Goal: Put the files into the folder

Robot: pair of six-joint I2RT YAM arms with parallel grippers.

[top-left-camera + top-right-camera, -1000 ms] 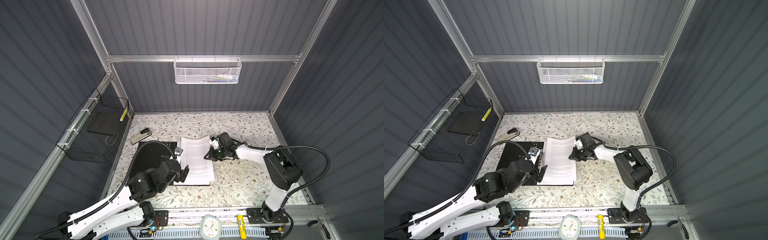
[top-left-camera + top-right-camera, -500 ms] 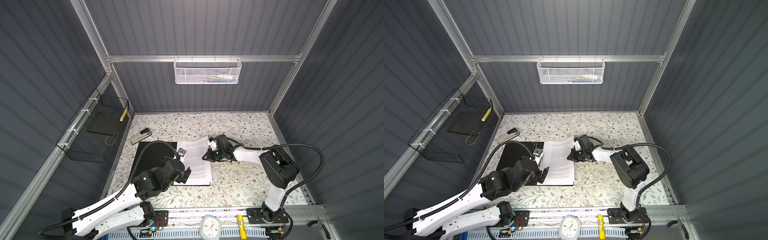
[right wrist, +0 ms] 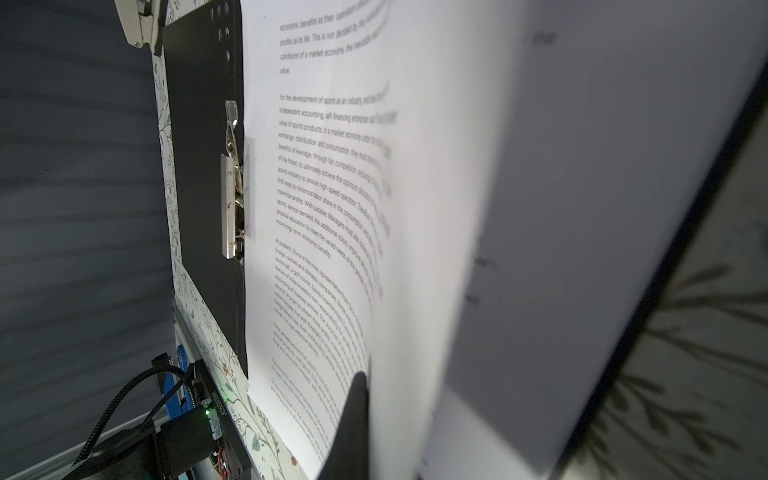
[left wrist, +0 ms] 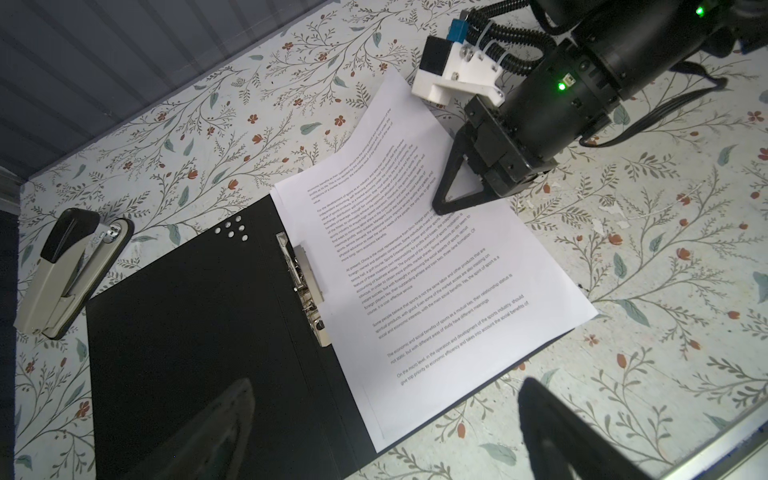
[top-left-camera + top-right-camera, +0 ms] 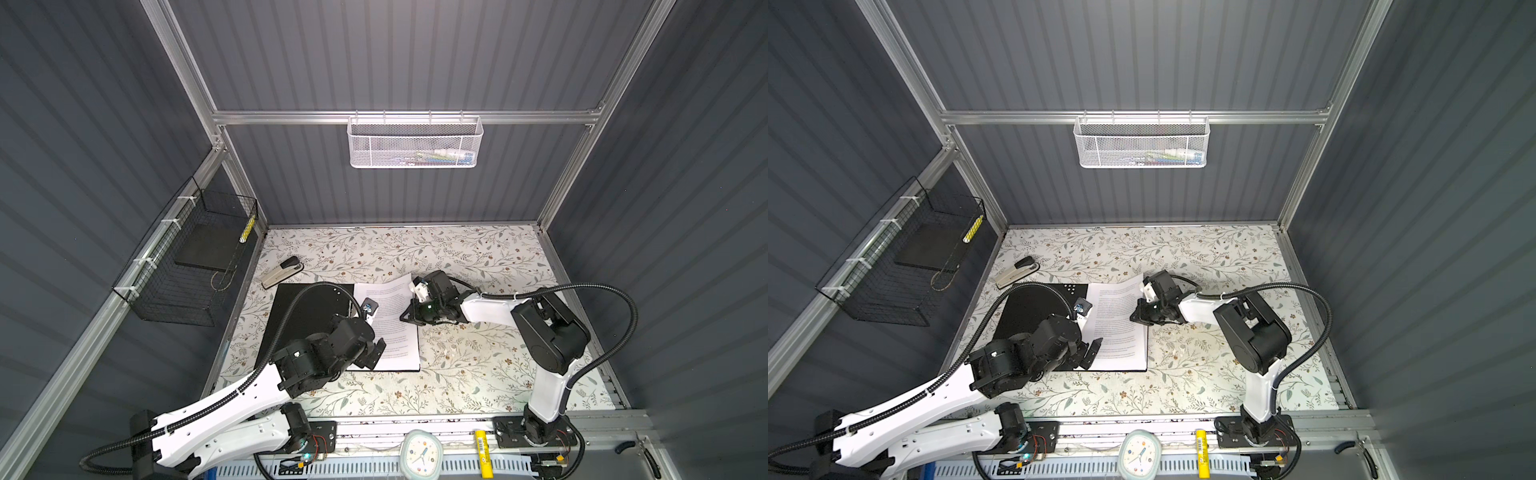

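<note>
The folder (image 5: 303,307) (image 5: 1034,307) lies open on the table, black inside up, with its metal clip (image 4: 305,291) (image 3: 230,199) along the spine. The files (image 5: 395,328) (image 5: 1121,328) (image 4: 415,291) (image 3: 332,187), white printed sheets, rest on its right half. Their far corner curls up off the table. My right gripper (image 5: 405,316) (image 5: 1133,318) (image 4: 438,203) (image 3: 370,399) is shut on the files' right edge. My left gripper (image 5: 374,355) (image 5: 1092,351) (image 4: 386,436) hangs open above the folder's near edge, holding nothing.
A grey and black stapler (image 5: 282,272) (image 4: 66,270) lies just beyond the folder's far left corner. A black wire basket (image 5: 187,257) hangs on the left wall and a white mesh basket (image 5: 415,143) on the back wall. A clock (image 5: 422,453) and a yellow marker (image 5: 484,453) sit on the front rail.
The right gripper has drawn the files a little to the left, further onto the folder's right half. The left arm has shifted slightly, its gripper still open.
</note>
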